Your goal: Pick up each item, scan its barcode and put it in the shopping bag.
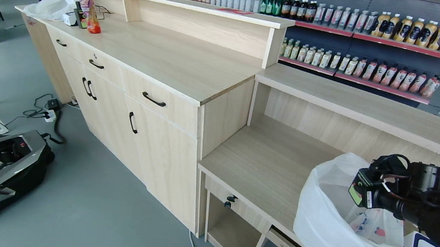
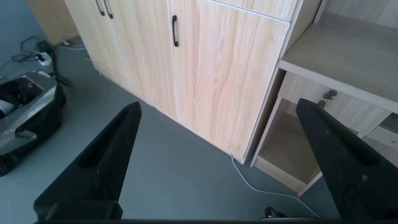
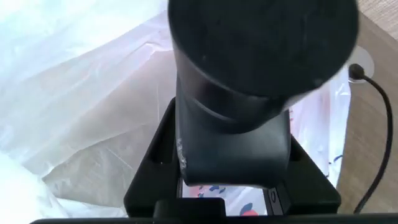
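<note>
1. Left gripper (image 2: 217, 109) hangs over the floor (image 2: 186, 168), jaws spread, empty.
2. Right gripper (image 1: 361, 191) is at the bag (image 1: 329, 208), lower right; its jaws hold a black item.
3. Risk: it may snag the thin bag and drag it off.

The left gripper (image 2: 217, 106) is nearly level, its fingers (image 2: 99, 162) spread wide apart; the right arm (image 1: 420, 198) stretches leftward, roughly level.

The black item in the right gripper is covering much of the shopping bag (image 3: 81, 93). Red and blue print (image 3: 230, 202) is peeking out beneath it, too hidden to tell whether it belongs to an item or the bag. The shelf bottles (image 1: 414, 29) are showing too small to identify.
</note>
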`<state>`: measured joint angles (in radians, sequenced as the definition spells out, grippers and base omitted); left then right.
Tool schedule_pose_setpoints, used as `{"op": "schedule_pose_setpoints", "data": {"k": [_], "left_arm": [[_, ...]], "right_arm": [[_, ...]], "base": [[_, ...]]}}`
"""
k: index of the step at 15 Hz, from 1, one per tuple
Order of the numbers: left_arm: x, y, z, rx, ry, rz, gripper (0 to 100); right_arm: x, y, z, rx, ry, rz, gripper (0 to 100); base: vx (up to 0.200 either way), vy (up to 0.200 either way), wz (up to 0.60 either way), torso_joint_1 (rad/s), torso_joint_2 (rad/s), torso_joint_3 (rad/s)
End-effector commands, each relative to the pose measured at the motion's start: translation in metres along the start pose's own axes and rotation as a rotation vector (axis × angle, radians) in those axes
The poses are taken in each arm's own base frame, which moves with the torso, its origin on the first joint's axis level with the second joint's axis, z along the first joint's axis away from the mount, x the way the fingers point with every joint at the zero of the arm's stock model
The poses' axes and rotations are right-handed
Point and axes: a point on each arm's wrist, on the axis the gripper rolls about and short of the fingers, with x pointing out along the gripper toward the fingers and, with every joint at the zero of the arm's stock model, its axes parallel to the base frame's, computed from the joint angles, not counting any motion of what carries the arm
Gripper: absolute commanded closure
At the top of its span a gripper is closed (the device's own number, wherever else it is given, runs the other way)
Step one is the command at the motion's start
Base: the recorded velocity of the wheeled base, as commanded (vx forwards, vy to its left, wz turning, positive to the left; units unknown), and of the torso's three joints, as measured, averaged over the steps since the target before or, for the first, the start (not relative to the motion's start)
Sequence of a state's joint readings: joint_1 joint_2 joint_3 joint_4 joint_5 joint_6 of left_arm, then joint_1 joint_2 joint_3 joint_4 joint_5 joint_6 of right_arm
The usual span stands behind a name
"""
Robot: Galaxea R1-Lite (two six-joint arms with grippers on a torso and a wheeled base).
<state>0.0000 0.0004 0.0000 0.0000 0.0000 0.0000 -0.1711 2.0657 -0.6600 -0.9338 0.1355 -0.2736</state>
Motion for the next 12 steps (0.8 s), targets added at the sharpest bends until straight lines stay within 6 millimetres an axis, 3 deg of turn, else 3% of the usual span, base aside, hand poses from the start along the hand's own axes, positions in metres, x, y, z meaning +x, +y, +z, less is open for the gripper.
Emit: {"op": "schedule_pose_setpoints", "data": {"k": [1,12], "left_arm": [[0.000,0.000,0.000,0.000,0.000,0.000,0],[0.000,0.000,0.000,0.000,0.000,0.000,0]], "right_arm": [[0.016,0.005,-0.016,0.017,0.018,0.054,100],[0.069,0.005,-0.031,0.077,-0.065,0.047,100]], "base": [[0.000,0.000,0.00,0.000,0.00,0.000],[0.000,0.000,0.00,0.000,0.00,0.000]]}}
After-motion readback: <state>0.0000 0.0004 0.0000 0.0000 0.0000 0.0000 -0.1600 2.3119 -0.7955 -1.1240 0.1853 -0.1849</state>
